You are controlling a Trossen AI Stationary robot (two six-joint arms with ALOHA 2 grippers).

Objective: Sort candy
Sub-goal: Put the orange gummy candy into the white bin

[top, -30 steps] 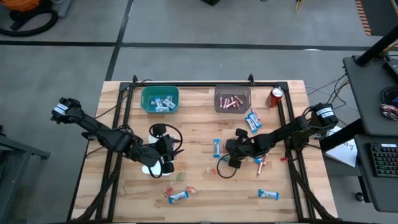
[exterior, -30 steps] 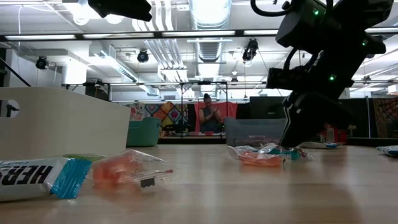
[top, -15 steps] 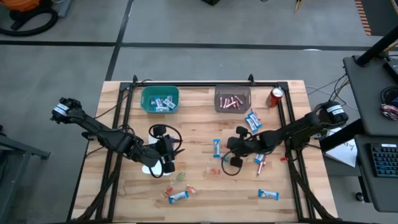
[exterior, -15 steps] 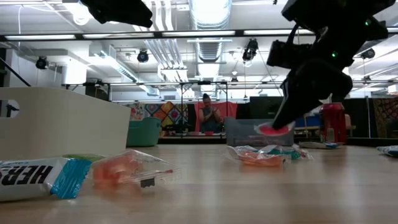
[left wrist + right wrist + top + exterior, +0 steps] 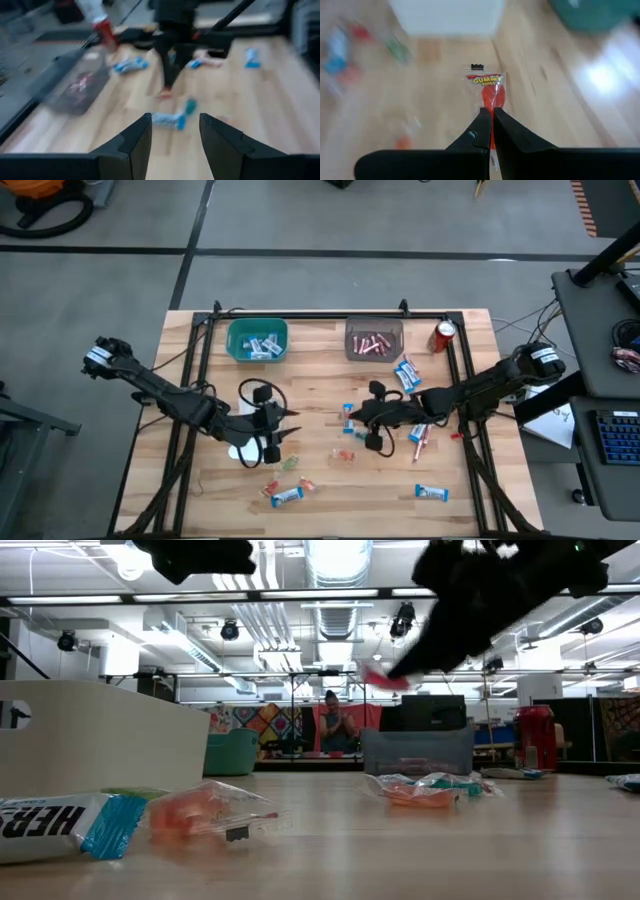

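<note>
Clearly the right claw (image 5: 490, 120) is clenched on a red gummy packet (image 5: 490, 90), pinching only its lower end, lifted above mid-worktop (image 5: 320, 380). With so thin a hold the packet could slip out or swing, then fall among loose candy (image 5: 345, 453) instead of a bin (image 5: 374, 341). Nearby, the left claw (image 5: 175, 125) hovers released over the white tray (image 5: 240, 452).

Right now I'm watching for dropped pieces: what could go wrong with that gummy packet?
The right gripper pinches the red gummy packet only by one end, so it may slip out mid-carry. It hangs above loose candy and a blue bar; a drop could blend in with them.
</note>
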